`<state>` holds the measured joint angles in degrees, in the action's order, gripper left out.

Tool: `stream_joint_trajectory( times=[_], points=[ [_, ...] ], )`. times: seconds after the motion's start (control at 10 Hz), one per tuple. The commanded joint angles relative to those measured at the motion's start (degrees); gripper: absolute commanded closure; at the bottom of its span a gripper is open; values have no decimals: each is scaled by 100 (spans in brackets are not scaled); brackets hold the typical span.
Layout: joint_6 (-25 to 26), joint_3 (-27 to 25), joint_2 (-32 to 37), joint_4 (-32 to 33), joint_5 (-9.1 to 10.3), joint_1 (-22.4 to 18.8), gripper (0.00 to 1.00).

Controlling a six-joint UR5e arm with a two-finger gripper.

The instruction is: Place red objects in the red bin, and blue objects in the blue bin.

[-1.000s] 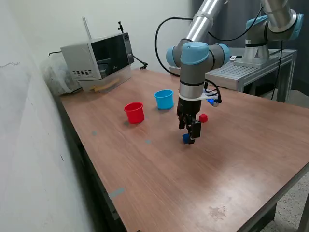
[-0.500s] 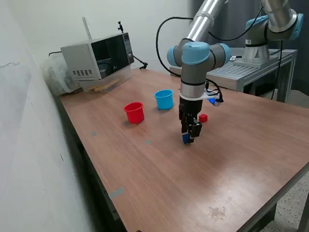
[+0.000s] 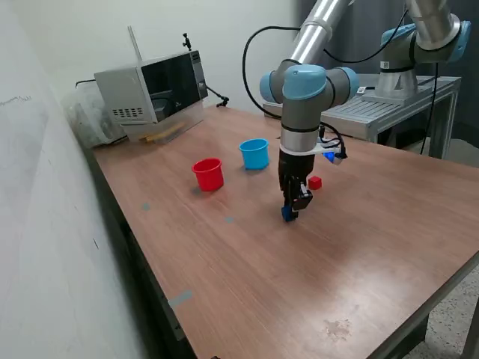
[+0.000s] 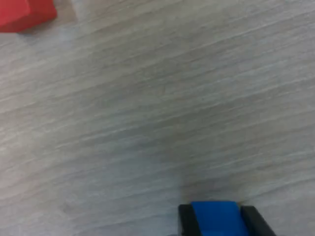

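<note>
My gripper (image 3: pixel 290 209) points straight down at the table and is shut on a small dark blue cube (image 3: pixel 287 215) at table level. In the wrist view the blue cube (image 4: pixel 216 220) sits tight between the two black fingers (image 4: pixel 185 221). A small red cube (image 3: pixel 315 182) lies on the table just behind the gripper, on the exterior view's right, and the red cube (image 4: pixel 23 12) also shows in a corner of the wrist view. The red bin (image 3: pixel 208 174) and the light blue bin (image 3: pixel 254 153) stand upright beyond, toward the exterior view's left.
A microwave (image 3: pixel 153 91) stands at the table's far corner on the exterior view's left. A second robot arm (image 3: pixel 419 37) is mounted on a metal stand at the back right. A wall runs along the left table edge (image 3: pixel 120 217).
The gripper has stayed essentially in place and its fingers have closed in on the blue cube.
</note>
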<state>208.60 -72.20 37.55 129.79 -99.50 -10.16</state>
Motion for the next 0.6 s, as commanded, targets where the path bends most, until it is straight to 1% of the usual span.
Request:
stream_joint_trajectory(
  times=[0.0, 0.1, 0.3, 0.4, 0.5],
  points=[
    [-4, -57, 41, 12, 1, -4, 100],
    [-4, -170, 216, 38, 1, 5, 100],
    [-12, -669, 742, 108, -8, 57, 100],
    [-100, -994, 1076, 117, -8, 188, 100],
    [-248, -1406, 1523, 117, -51, 424, 100]
  ],
)
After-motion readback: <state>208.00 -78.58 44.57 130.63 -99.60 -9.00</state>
